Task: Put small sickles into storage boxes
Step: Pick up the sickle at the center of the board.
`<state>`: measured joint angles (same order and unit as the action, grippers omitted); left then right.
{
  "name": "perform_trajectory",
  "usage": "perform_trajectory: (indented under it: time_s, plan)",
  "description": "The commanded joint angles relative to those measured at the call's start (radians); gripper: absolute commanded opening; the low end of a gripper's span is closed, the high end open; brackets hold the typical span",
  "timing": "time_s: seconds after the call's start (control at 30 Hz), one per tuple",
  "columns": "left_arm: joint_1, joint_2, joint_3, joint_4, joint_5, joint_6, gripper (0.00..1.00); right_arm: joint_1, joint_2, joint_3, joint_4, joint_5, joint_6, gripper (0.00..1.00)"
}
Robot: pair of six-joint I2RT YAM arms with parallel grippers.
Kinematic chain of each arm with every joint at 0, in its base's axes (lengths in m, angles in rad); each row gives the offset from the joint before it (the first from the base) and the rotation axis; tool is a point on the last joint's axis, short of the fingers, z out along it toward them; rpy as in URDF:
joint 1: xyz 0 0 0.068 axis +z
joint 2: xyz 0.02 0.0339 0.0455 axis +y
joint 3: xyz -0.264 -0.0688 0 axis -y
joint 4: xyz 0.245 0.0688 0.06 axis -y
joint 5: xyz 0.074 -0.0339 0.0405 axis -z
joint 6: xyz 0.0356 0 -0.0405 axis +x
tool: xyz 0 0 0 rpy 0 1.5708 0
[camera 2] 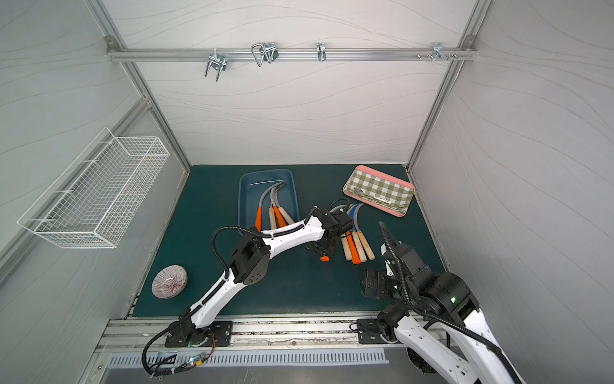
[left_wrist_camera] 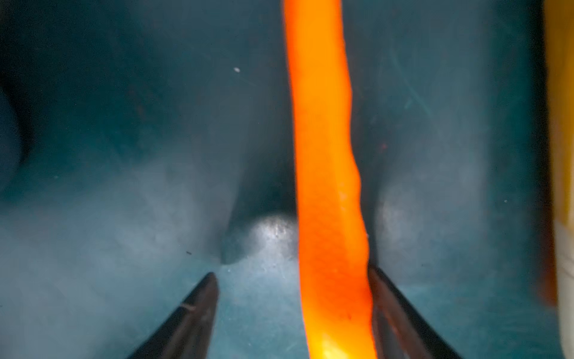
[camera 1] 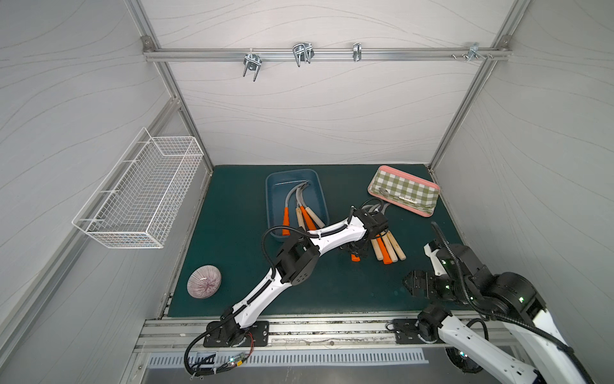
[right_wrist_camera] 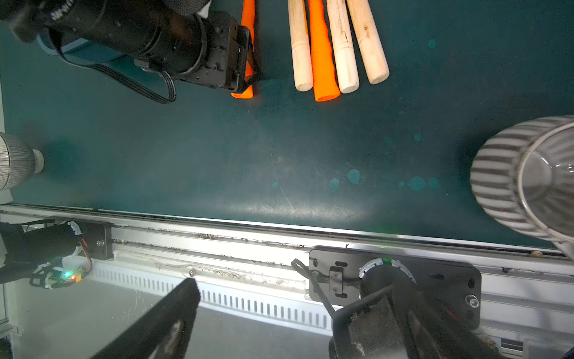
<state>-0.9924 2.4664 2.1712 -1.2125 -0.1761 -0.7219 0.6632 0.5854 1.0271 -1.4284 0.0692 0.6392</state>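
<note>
Nearest the lens in both top views, the right arm (camera 1: 518, 299) is folded at the front edge of the green mat (camera 1: 232, 266). The right gripper (camera 1: 412, 282) is seen with its fingers spread wide and nothing between them.

Further in, the left gripper (left_wrist_camera: 293, 276) is positioned low over an orange-handled sickle (left_wrist_camera: 323, 155) lying on the mat. Its fingers are parted around the handle: one is set against the handle's side and the other is separated from it by a gap, so nothing is clamped.

Four sickles (camera 1: 300, 209) are already laid in the blue tub (camera 1: 270, 199), blades toward the far wall. Four loose sickles (camera 1: 387, 247) are bunched just beside the left gripper, between the tub and the checked tray (camera 1: 403, 191).

Since the handle is not centred between the fingers, it could be pushed sideways or rolled as they are brought together, and a skewed hold could result. The hold would be taken near the butt end, so the blade may sag or swing once raised. The blades are partly hidden under the wrist; if they are crossed, a neighbour could be hooked and dragged along. A sickle set on those in the tub could ride up the near rim and slide out.
</note>
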Motion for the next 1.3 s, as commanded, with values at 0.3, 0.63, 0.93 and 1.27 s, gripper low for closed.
perform_trajectory:
  time_s: [0.3, 0.63, 0.93, 1.27]
  plan:
    - [0.011, 0.042, -0.051, -0.099, -0.093, 0.012, 0.4, -0.005, -0.001, -0.007, -0.004, -0.009, 0.013, 0.99]
    - [0.011, 0.03, -0.053, -0.09, -0.102, 0.009, 0.18, -0.004, 0.013, -0.001, 0.0, -0.014, -0.006, 0.99]
    - [0.01, -0.014, -0.069, -0.08, -0.102, 0.001, 0.18, -0.004, 0.012, -0.007, 0.006, -0.022, -0.006, 0.99]
    - [0.011, -0.092, -0.073, -0.078, -0.114, -0.003, 0.18, -0.004, 0.017, -0.009, 0.02, -0.026, -0.003, 0.99]
